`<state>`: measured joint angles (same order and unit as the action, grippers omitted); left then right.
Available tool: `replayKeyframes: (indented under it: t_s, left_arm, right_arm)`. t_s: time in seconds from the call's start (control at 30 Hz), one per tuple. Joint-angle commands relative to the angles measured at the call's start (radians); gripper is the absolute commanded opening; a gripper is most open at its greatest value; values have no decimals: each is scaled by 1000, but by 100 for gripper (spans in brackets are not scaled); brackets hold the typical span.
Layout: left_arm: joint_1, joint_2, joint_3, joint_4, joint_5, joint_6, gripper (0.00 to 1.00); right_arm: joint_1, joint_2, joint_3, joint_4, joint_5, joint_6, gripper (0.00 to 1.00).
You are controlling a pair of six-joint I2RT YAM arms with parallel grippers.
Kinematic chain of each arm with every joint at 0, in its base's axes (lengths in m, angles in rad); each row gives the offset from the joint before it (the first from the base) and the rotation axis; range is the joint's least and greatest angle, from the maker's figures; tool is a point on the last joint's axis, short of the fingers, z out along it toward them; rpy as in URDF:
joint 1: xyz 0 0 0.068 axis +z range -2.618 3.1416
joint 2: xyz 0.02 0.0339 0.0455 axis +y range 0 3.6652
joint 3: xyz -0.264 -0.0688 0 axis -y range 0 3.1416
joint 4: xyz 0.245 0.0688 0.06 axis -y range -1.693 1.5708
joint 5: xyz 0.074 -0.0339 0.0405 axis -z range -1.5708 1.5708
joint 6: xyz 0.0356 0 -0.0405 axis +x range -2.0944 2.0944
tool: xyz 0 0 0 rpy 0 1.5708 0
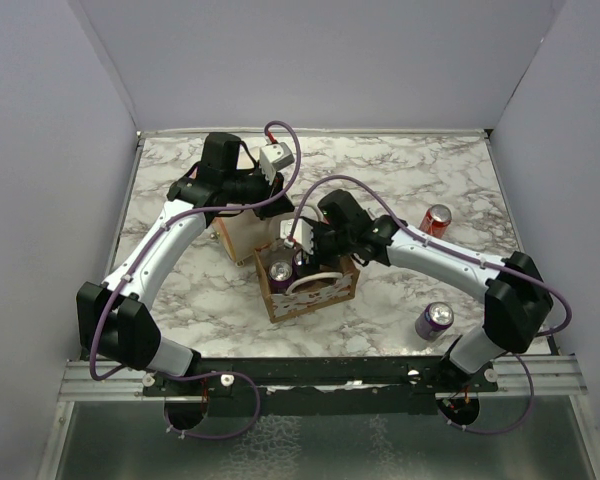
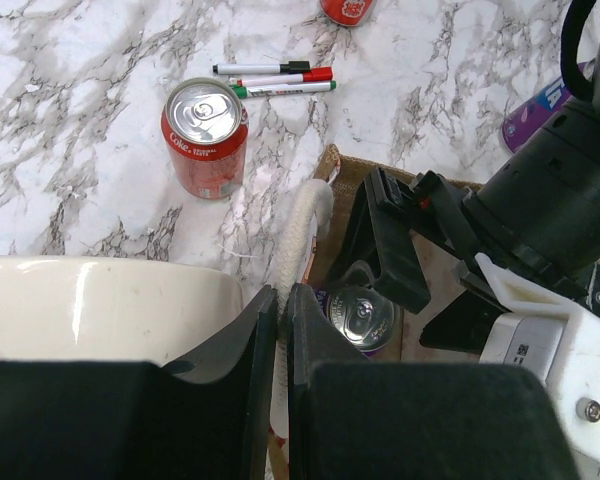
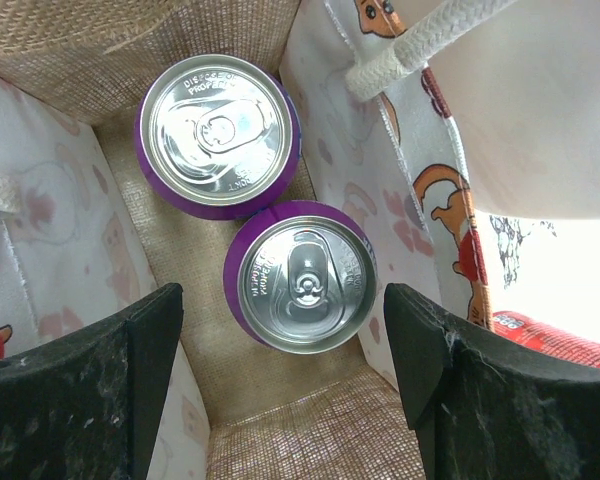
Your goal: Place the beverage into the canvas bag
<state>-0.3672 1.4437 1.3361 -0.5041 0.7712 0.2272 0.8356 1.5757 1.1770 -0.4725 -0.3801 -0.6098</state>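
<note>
- canvas bag [image 1: 318,296]: upright, holds 2 purple cans [image 3: 218,135], touching.
- right gripper [image 3: 280,310]: jaws spread wide above cans.
- left gripper [image 2: 283,300]: pinched on white handle [image 2: 298,225].

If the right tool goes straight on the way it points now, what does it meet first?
Most likely the nearer purple can, upright in the canvas bag between the open fingers of the right tool. How far below it stands is unclear.
</note>
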Motion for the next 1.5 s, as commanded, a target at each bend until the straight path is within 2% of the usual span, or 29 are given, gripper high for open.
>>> replayKeyframes:
  t_s: [0.0,0.4,0.57,0.87,1.27,1.47]
  left_arm:
    - [-3,-32,-7,5,6,15,0]
    - [-3,-33,-10,7,29,18,0]
    - [-3,-44,-20,9,29,30,0]
    - [-3,-43,-22,6,25,36,0]
    - [-6,-41,-29,12,24,27,0]
    - [-7,-45,-35,12,20,27,0]
  right_arm:
    - [-20,-46,14,36,-31,24,79]
    - [-101,-99,33,14,-116,59,78]
    - [-160,-99,58,-7,-200,97,78]
    - [-261,-173,91,-65,-257,116,77]
    - [-670,-315,-10,-123,-285,140,77]
    - [-874,-280,-9,-167,-258,106,77]
